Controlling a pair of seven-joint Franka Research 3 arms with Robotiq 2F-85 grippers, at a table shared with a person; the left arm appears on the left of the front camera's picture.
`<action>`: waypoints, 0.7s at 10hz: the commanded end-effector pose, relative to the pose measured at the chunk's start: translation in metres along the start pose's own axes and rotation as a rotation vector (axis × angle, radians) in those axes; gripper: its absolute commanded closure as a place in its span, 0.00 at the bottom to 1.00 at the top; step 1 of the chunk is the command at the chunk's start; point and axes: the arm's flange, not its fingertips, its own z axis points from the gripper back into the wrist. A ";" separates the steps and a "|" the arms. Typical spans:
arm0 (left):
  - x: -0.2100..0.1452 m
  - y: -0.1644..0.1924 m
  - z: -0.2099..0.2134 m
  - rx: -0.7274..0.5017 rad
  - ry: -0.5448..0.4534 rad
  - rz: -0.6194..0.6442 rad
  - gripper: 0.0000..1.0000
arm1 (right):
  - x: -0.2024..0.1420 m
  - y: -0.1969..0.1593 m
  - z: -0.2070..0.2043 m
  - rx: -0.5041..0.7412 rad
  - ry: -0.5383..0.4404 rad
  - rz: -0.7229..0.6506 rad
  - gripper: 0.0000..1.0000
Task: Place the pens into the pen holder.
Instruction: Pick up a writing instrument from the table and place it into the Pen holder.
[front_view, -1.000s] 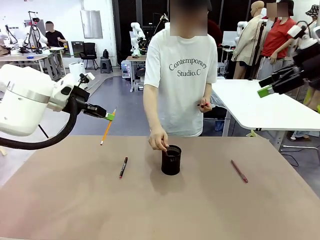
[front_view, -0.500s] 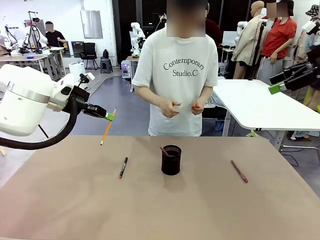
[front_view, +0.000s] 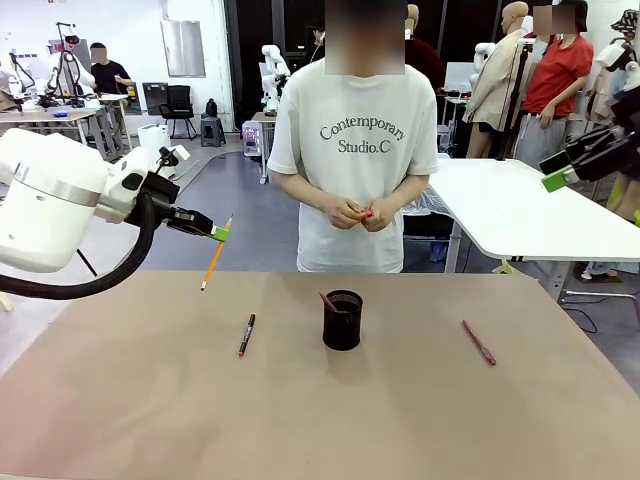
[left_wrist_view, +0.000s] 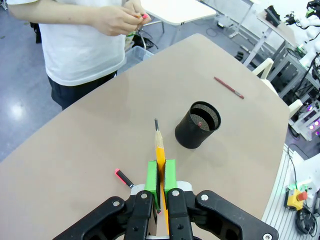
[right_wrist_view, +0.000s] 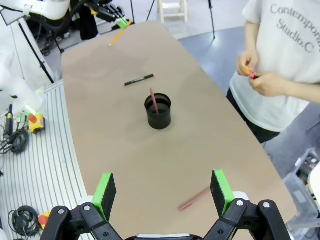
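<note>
Left jaws clench the pencil (front_view: 215, 253) aloft, tilted, well left of the holder (front_view: 342, 320); right jaws stand released. I would centre its tip over the rim, clear of the 1 pen (front_view: 328, 301) inside, lower, then let go.

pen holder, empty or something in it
Not empty: one reddish pen leans inside the pen holder, its top poking above the rim.

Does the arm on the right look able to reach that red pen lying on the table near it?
Probably yes. The right gripper hangs open and empty above that side, and the red pen lies alone on bare table, apart from the cup and from the person's hands.
</note>
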 end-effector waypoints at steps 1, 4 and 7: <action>0.002 0.000 0.000 0.005 -0.002 0.007 1.00 | -0.001 0.001 0.000 -0.014 -0.009 -0.004 0.00; 0.002 0.000 0.000 0.005 -0.002 0.007 1.00 | -0.001 0.001 0.000 -0.014 -0.009 -0.004 0.00; 0.002 0.000 0.000 0.005 -0.002 0.007 1.00 | -0.001 0.001 0.000 -0.014 -0.009 -0.004 0.00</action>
